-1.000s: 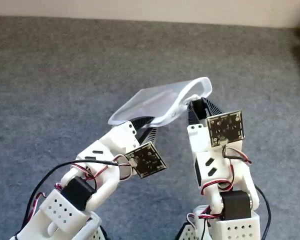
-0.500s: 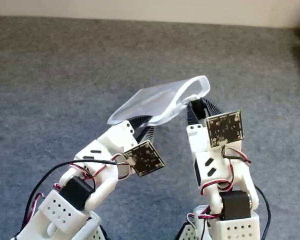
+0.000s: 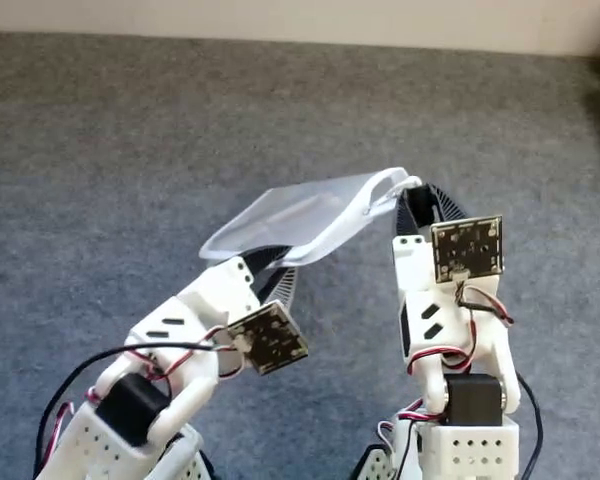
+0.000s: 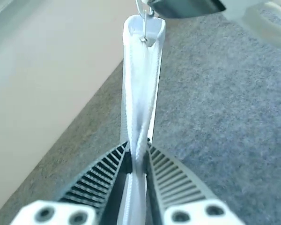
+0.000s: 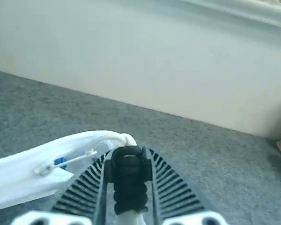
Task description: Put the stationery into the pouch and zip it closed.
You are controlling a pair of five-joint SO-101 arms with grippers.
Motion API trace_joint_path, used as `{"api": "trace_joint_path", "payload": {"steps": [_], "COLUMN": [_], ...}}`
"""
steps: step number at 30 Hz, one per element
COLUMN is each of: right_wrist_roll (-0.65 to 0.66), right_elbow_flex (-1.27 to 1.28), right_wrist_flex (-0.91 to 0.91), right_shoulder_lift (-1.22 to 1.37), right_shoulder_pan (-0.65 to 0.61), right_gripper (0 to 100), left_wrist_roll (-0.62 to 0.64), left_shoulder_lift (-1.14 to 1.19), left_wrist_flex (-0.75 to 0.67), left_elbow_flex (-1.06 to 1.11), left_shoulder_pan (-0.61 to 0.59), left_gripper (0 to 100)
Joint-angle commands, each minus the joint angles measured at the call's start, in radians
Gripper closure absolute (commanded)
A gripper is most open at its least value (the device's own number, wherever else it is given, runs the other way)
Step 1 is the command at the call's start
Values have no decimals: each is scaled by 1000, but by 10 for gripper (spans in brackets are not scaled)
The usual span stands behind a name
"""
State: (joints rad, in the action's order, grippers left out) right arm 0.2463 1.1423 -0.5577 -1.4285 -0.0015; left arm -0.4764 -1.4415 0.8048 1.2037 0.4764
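Surface: grey and carpet-like (image 3: pixel 100 150), spreading under both arms, with a pale wall (image 5: pixel 131 56) along its far edge.
Pouch: a translucent white pouch (image 3: pixel 300 215), held up off the surface and stretched between the two arms. Its zip seam runs from one grip to the other.
Left jaws: clamped together on one end of the pouch, a ribbed pad on each side of the seam.
Right jaws: closed on a dark tab at the opposite end, just beside a white loop (image 5: pixel 126 139).
Zip pull: a small metal pull (image 5: pixel 46 169) sits near the right-hand end, a little short of it. Whether the teeth are fully meshed cannot be told.
Stationery: a blue item (image 5: pixel 61 162) shows through the pouch wall by the pull, so the contents are probably inside.
Step in hand: most likely the last of the zipping, with the filling apparently done.
Doing it well: use the left clamp as a firm anchor. Hold the pouch taut and straight so the fabric does not bunch ahead of the slider. Draw along the seam, not upward, and seat the slider at its stop before loosening either grip. Lower the pouch to the surface before letting go.
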Motion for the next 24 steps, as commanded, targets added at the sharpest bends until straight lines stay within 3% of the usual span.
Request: {"api": "trace_joint_path", "payload": {"steps": [1, 11, 14, 24], "right_wrist_roll": [9, 14, 77, 86], "right_elbow_flex": [-22, -7, 27, 70], "right_wrist_flex": [45, 44, 45, 42], "right_shoulder_lift": [5, 5, 4, 4], "right_shoulder_pan": [93, 182, 185, 189], "right_gripper": [994, 994, 994, 994], "left_wrist_roll": [14, 11, 9, 12], "left_shoulder_lift": [-117, -315, -387, -386], "left_wrist_flex": [107, 295, 351, 365], "left_elbow_flex": [-16, -16, -19, 10], "left_shoulder_pan": [-54, -93, -130, -142], "left_gripper": [996, 996, 996, 996]}}
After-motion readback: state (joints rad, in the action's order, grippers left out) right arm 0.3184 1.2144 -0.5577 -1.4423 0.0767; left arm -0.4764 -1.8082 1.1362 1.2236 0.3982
